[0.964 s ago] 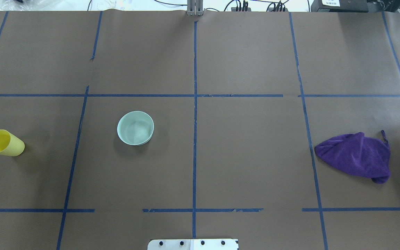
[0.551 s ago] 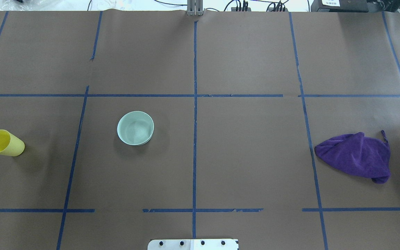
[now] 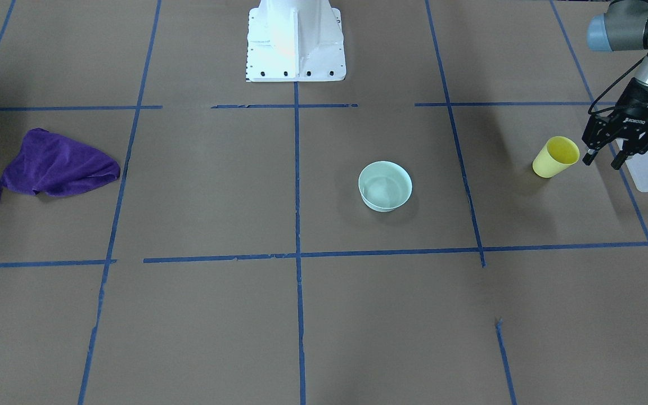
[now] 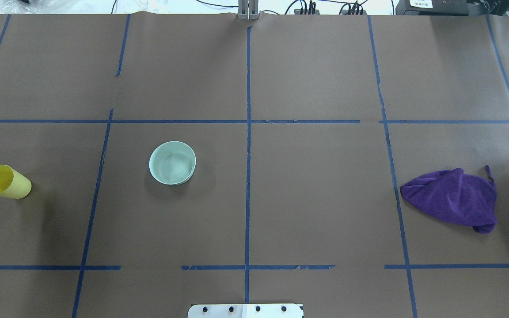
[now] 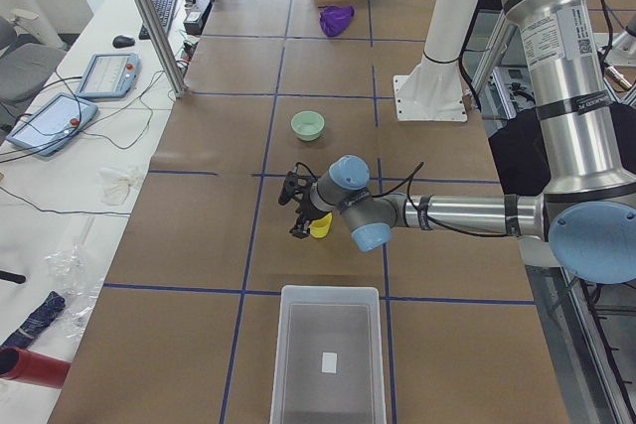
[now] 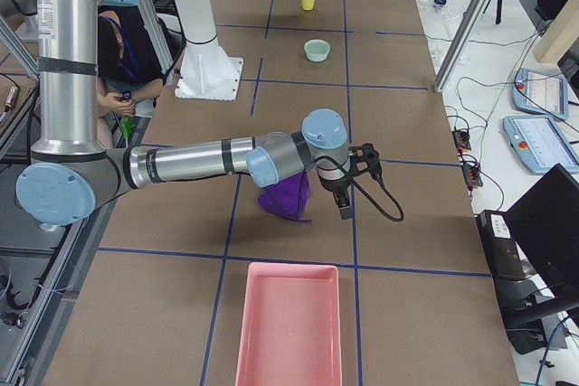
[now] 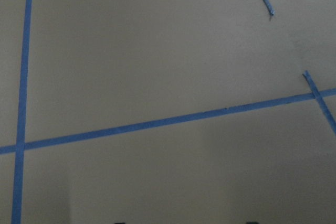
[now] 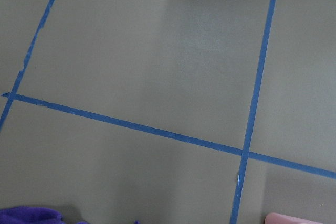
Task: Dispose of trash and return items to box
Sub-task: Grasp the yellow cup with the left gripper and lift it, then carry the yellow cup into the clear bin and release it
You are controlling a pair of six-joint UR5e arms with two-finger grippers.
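**Operator:** Where is the left gripper, and how do its fingers stand?

**Spotter:** You have it just beside the yellow cup, on the side away from the bowl. The fingers are spread apart with nothing between them. In your front-facing view a narrow gap shows between the nearer finger and the cup's wall, so they are not touching. The cup stands upright on the bench, mouth up.

**Operator:** And the other task things?

**Spotter:** You'll find the bowl upright and well apart from the cup, further along the bench. The box lies near the cup on the opposite side from the bowl, past the left gripper.

**Operator:** What about the right gripper?

**Spotter:** It is far from the cup, beyond the bowl, hanging over the purple cloth. You only get it in the right side view, and its fingers are wide apart. Its wrist camera shows a purple edge of the cloth at the bottom of the picture. The pink tray lies further from the cup again, past the cloth.
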